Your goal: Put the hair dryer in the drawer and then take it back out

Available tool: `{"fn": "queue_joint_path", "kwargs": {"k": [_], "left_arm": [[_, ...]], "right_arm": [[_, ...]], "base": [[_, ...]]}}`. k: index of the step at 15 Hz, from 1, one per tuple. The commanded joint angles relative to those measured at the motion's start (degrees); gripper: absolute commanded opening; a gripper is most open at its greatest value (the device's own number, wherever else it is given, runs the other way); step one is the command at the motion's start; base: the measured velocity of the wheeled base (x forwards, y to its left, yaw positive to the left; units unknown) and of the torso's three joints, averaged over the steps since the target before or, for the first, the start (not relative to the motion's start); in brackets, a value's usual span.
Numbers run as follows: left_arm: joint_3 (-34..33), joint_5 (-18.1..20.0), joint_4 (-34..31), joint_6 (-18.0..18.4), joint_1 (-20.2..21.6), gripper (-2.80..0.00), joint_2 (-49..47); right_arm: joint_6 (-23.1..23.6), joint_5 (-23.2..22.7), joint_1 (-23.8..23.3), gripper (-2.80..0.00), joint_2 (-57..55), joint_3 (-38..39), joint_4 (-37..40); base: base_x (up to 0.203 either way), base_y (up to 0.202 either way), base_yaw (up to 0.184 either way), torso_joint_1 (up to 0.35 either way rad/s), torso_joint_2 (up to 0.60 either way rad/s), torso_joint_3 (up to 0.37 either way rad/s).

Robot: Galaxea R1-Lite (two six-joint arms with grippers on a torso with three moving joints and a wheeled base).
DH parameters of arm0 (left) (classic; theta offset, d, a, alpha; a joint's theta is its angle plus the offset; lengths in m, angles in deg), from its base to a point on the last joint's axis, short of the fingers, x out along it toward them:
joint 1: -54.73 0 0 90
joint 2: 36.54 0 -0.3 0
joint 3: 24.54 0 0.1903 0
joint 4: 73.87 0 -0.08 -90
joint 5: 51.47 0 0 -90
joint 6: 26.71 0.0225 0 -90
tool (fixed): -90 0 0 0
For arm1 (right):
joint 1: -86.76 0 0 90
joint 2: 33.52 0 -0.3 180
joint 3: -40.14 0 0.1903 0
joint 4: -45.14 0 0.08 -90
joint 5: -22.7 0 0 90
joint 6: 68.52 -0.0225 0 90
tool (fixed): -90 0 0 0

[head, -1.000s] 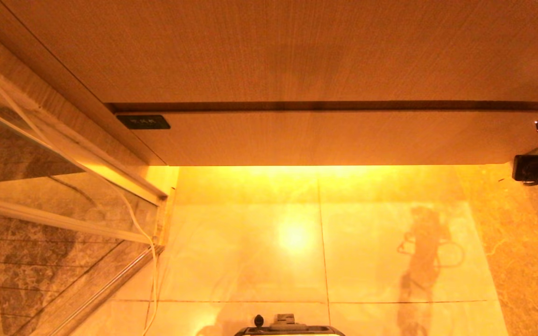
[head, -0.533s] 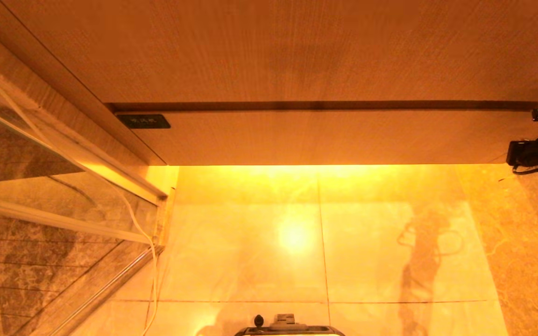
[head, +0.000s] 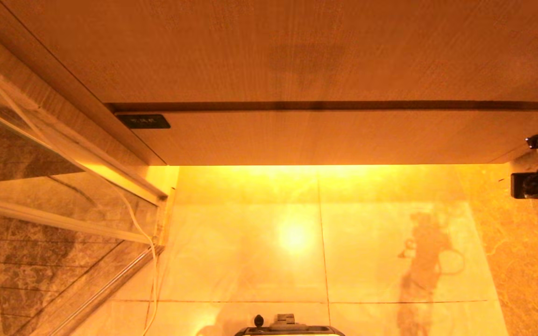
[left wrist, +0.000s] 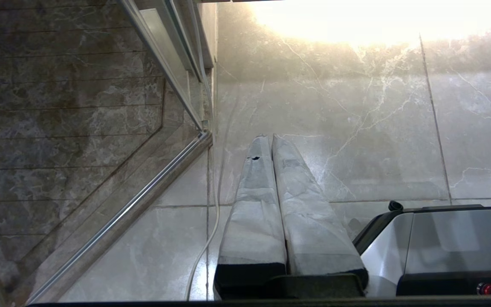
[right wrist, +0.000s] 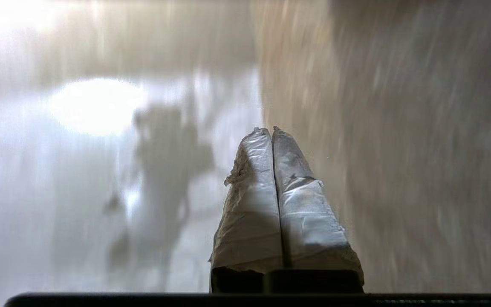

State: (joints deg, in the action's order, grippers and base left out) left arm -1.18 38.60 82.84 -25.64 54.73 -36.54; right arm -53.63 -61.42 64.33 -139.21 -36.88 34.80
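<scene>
Your drawer [head: 325, 137] is fully pushed in, its dark label [head: 143, 122] at the far left. No hair dryer is in view. Your right gripper [right wrist: 272, 130], fingers pressed together and empty, hangs off the drawer's right end, drawing back; your left gripper [left wrist: 269, 137] is parked over the floor [head: 250, 252], also closed on nothing.

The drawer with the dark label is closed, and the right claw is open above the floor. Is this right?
One detail is wrong: the right claw is shut, not open. The right wrist view shows its two fingers pressed together, holding nothing, above the floor. The drawer with the dark label is indeed closed.
</scene>
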Motion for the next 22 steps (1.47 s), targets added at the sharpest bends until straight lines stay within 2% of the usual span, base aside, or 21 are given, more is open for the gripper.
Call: {"fn": "queue_joint_path", "kwargs": {"k": [1, 5, 8, 10, 11, 22], "left_arm": [[-0.09, 0.01, 0.01, 0.01, 0.0, -2.8, 0.0], [-0.09, 0.01, 0.01, 0.07, 0.0, -2.8, 0.0], [-0.09, 0.01, 0.01, -0.01, 0.0, -2.8, 0.0], [-0.09, 0.01, 0.01, -0.02, 0.0, -2.8, 0.0], [-0.09, 0.01, 0.01, 0.04, 0.0, -2.8, 0.0], [-0.09, 0.01, 0.01, 0.06, 0.0, -2.8, 0.0]], "right_arm": [[0.26, 0.27, -0.1, -2.8, 9.39, 4.49, 7.63], [-1.88, 0.55, -0.31, -2.8, 27.04, 11.7, 26.99], [-5.48, 2.29, -0.95, -2.8, 39.36, 19.23, 35.47], [-6.58, 7.78, -1.11, -2.8, 44.33, 23.73, 37.4], [-6.89, 9.05, -1.12, -2.8, 44.94, 24.38, 37.52], [-7.07, 8.78, 1.45, -2.8, 47.79, 25.26, 38.5]], "base": [[0.0, 0.0, 0.0, 0.0, 0.0, 0.0], [0.0, 0.0, 0.0, 0.0, 0.0, 0.0], [0.0, 0.0, 0.0, 0.0, 0.0, 0.0], [0.0, 0.0, 0.0, 0.0, 0.0, 0.0], [0.0, 0.0, 0.0, 0.0, 0.0, 0.0], [0.0, 0.0, 0.0, 0.0, 0.0, 0.0]]}}
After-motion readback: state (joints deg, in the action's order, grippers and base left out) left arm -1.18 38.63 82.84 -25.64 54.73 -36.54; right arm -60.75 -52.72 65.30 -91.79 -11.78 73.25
